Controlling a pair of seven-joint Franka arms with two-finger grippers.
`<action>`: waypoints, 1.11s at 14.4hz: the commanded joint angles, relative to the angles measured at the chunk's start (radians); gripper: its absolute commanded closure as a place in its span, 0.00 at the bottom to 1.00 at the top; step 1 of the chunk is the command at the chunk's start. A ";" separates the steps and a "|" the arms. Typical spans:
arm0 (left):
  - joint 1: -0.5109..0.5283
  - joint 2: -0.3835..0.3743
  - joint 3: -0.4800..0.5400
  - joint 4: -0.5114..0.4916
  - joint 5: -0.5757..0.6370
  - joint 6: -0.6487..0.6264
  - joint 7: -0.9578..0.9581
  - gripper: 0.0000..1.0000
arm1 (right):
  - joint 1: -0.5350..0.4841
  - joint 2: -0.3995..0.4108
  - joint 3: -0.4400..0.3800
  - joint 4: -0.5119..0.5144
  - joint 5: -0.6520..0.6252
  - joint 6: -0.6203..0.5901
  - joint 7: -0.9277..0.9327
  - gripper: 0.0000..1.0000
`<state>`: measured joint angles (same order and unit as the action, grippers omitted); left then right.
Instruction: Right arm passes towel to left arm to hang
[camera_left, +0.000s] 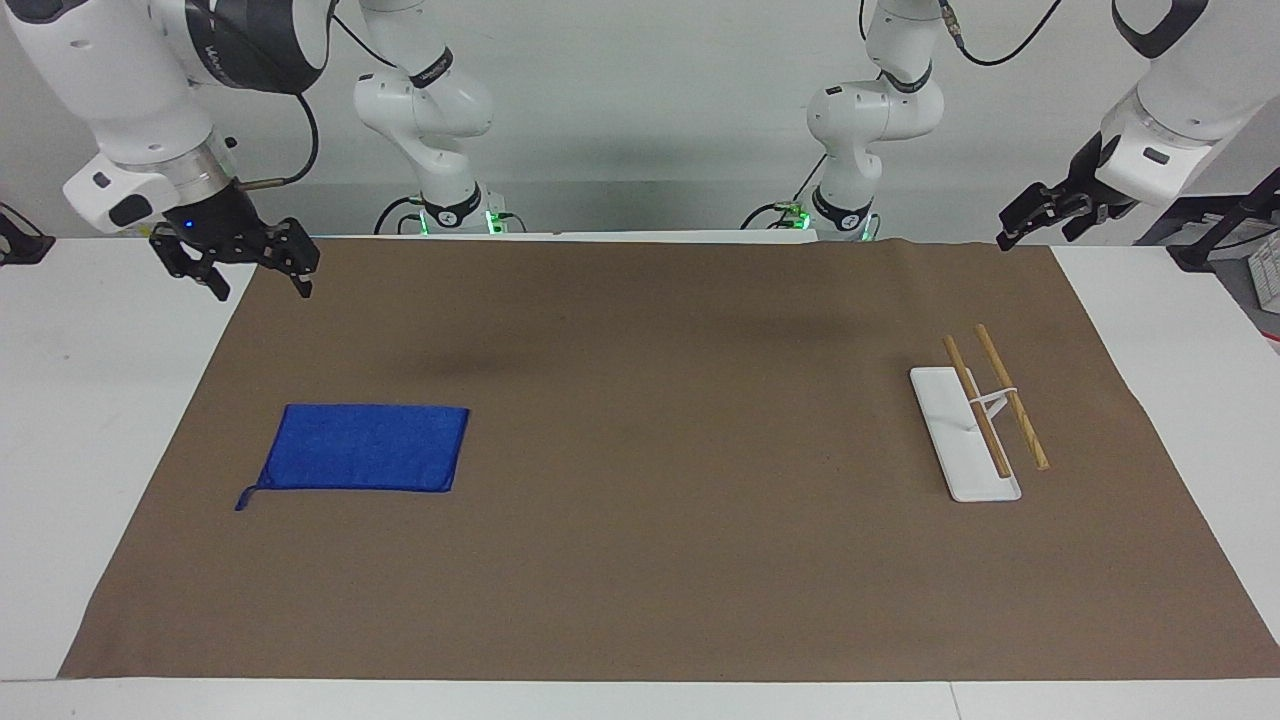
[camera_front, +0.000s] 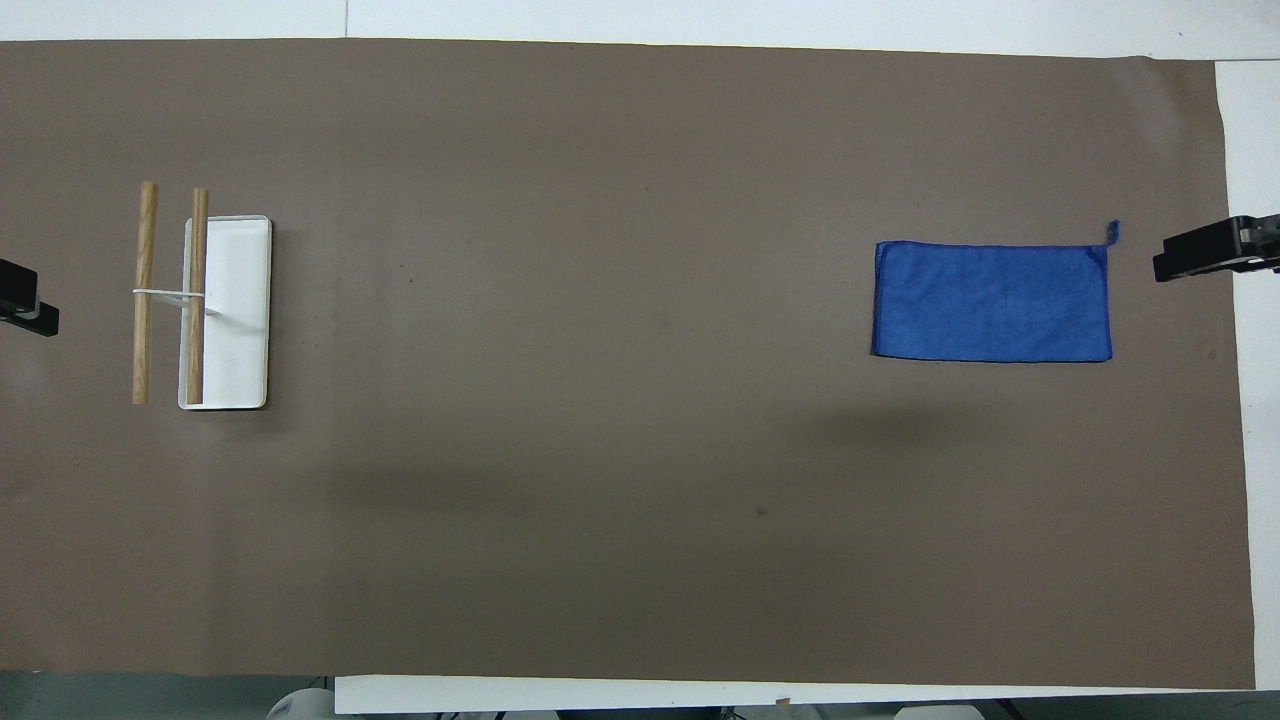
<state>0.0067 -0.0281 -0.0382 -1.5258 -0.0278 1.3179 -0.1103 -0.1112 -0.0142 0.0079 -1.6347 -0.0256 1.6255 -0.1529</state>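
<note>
The royal-blue towel lies flat on the brown mat toward the right arm's end of the table. Its thin loop sticks out at the corner farthest from the robots. The towel also shows in the overhead view. My right gripper hangs open and empty over the mat's edge at that end, apart from the towel; its tip shows in the overhead view. My left gripper waits raised over the mat's edge at the left arm's end, and shows in the overhead view.
A hanging rack with a white flat base and two wooden bars stands on the mat toward the left arm's end; it also shows in the overhead view. The brown mat covers most of the white table.
</note>
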 joint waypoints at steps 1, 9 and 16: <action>0.003 -0.013 0.003 -0.016 -0.006 0.003 0.001 0.00 | -0.010 -0.001 -0.002 -0.003 0.004 -0.010 0.001 0.00; 0.003 -0.013 0.003 -0.016 -0.006 0.003 0.001 0.00 | -0.022 0.013 0.000 -0.215 0.004 0.250 -0.077 0.01; 0.003 -0.013 0.003 -0.016 -0.006 0.003 0.001 0.00 | -0.048 0.200 0.000 -0.435 0.004 0.718 -0.194 0.02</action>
<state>0.0067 -0.0281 -0.0382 -1.5258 -0.0278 1.3179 -0.1103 -0.1391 0.1508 0.0016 -2.0519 -0.0253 2.2932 -0.3035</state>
